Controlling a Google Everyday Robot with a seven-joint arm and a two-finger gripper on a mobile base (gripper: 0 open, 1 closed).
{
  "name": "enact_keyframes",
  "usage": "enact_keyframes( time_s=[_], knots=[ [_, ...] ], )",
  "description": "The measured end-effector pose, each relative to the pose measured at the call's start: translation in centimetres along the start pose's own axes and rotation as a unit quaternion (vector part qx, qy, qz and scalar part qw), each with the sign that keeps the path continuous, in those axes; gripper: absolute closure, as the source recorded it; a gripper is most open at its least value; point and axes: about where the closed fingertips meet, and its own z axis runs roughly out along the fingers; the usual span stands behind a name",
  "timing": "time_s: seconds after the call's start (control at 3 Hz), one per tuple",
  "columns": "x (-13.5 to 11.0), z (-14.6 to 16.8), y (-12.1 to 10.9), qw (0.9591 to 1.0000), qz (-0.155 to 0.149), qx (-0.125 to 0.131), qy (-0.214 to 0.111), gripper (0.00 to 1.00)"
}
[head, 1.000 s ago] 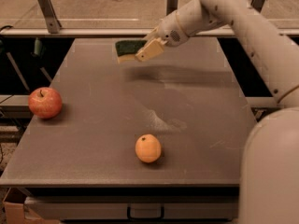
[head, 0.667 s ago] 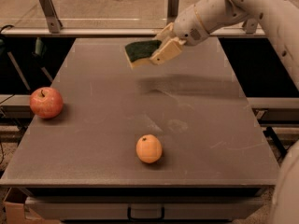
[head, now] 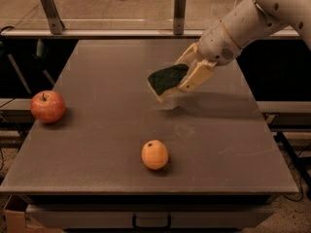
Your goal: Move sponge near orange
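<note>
The sponge (head: 166,79), dark green on top with pale yellow foam below, hangs tilted above the middle of the table, a little right of centre. My gripper (head: 187,75) comes in from the upper right and is shut on the sponge's right end, its cream fingers (head: 197,76) on either side of it. The orange (head: 155,154), small and round with a dark stem dot, sits on the table near the front centre, below and slightly left of the sponge.
A red apple (head: 47,106) with a stem sits at the table's left edge. The grey table (head: 97,130) has a drawer handle (head: 151,222) under its front edge. Two metal posts (head: 50,10) stand on a rail behind it.
My gripper has carried the sponge from the table's far side toward the front and slightly right, closer to the orange. The orange and apple have not moved.
</note>
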Motion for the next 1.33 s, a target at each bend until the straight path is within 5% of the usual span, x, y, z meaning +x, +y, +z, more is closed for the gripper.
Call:
enact_keyframes(
  time_s=[0.33,1.33],
  knots=[
    [1.3,0.6,3.0,0.9993,-0.014,-0.031,0.018,1.0],
    [4.0,1.1,8.2,0.9931,-0.042,-0.1,0.045,0.36]
  ],
)
